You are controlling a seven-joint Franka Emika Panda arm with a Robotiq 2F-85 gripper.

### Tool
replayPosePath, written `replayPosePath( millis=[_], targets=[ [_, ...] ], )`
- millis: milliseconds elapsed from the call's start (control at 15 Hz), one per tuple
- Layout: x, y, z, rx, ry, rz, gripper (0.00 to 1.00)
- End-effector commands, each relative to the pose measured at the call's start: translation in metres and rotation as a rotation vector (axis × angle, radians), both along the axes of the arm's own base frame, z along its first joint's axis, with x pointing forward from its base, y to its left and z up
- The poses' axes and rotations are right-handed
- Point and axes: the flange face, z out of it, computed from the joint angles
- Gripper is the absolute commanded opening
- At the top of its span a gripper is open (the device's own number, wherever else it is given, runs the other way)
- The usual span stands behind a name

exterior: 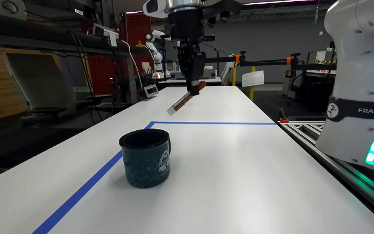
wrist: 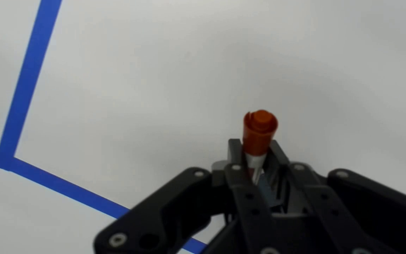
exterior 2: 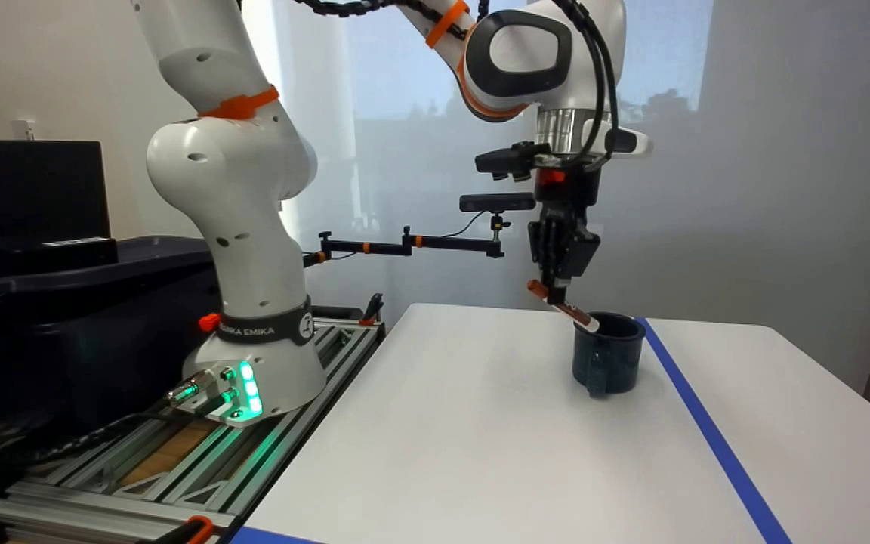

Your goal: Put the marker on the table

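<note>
Aloft, the gripper [exterior: 193, 90] pinches the marker [exterior: 181, 103] over the tabletop [exterior: 239, 169].
The marker slants in its grip, caught close below the orange end, which points up; the pale end points down, clear of the tabletop. In the wrist view, strips of blue tape [wrist: 65, 187] meet in a corner below. Farther out, a dark mug [exterior: 144, 165] stands upright just beside the tape, apart from the marker.
</note>
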Motion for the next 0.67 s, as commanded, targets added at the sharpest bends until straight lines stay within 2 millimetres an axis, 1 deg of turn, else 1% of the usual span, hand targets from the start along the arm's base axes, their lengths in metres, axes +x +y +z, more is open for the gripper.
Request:
replayPosePath(
  millis=[0,133,333,400,467,600],
  targets=[
    [-0.027,-0.010,-0.003,-0.097,-0.070,-0.115,0.05],
    [-0.033,-0.020,-0.013,-0.141,-0.080,-0.187,0.05],
    [-0.040,-0.034,-0.035,-0.144,-0.082,-0.266,0.05],
    [-0.025,-0.037,-0.039,-0.123,-0.094,-0.275,0.05],
    [-0.023,-0.039,-0.044,-0.106,-0.121,-0.275,0.05],
    [-0.014,-0.042,-0.050,-0.067,-0.184,-0.270,0.05]
  ],
)
